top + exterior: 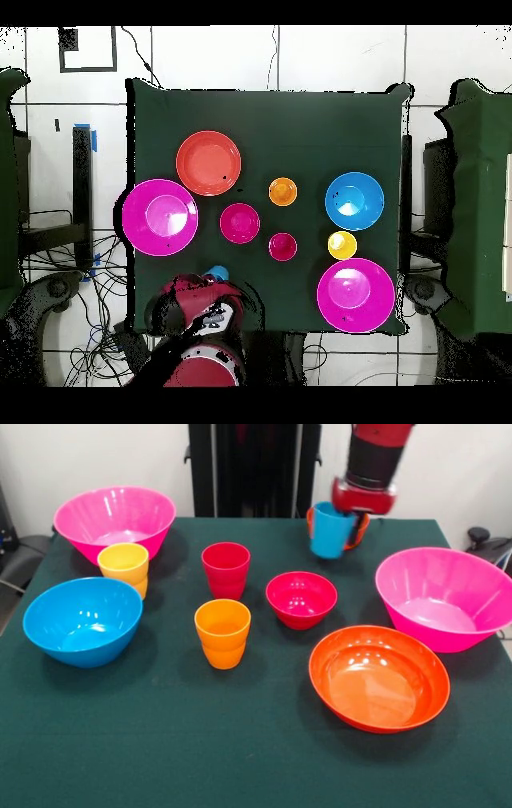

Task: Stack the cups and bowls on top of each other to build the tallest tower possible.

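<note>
My gripper [342, 522] is at the table's far right in the front view, shut on the rim of the blue cup [328, 532], which hangs slightly tilted. The small orange bowl [362, 526] peeks out just behind the cup. In the overhead view the cup [216, 272] shows beside the arm. The red cup [226, 568], orange cup [222, 632] and yellow cup [124, 566] stand upright and apart. The small magenta-red bowl [301, 598], blue bowl [82, 620], large orange bowl [378, 678] and two pink bowls [114, 520] [444, 596] sit open side up.
The green table [160, 744] has open cloth along its front edge. The robot's black pedestal [252, 468] stands behind the far edge. Cables lie on the floor around the table [60, 270].
</note>
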Tool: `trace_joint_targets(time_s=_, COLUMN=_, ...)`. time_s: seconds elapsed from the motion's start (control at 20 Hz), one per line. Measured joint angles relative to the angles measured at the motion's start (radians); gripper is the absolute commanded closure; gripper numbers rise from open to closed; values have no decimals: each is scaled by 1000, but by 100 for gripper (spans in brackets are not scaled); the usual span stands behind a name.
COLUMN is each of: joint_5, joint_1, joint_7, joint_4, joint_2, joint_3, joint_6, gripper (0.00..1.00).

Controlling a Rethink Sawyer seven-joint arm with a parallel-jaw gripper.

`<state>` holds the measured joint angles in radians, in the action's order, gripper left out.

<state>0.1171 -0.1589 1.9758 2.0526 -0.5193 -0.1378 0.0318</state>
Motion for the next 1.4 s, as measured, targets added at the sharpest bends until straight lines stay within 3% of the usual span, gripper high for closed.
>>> trace_joint_targets(time_s=0.15, joint_5=4, joint_1=16, joint_7=0, joint_4=26, joint_2=-36, joint_3=-38, joint_6=71, gripper=100)
trace_joint_targets(time_s=0.35, joint_5=5, joint_1=76, joint_7=0, joint_4=92, joint_2=-135, joint_3=-31, joint_6=118, gripper=100)
trace_joint_targets(time_s=0.55, joint_5=5, joint_1=195, joint_7=0, joint_4=180, joint_2=-287, joint_3=36, joint_6=119, gripper=100)
trace_joint_targets(time_s=0.85, joint_5=6, joint_1=305, joint_7=0, joint_4=223, joint_2=-398, joint_3=144, joint_6=102, gripper=100)
trace_joint_targets(time_s=1.05, joint_5=5, joint_1=330, joint_7=0, joint_4=242, joint_2=-435, joint_3=207, joint_6=98, gripper=100)
trace_joint_targets(time_s=1.4, joint_5=4, joint_1=277, joint_7=1, joint_4=282, joint_2=-424, joint_3=188, joint_6=98, gripper=100)
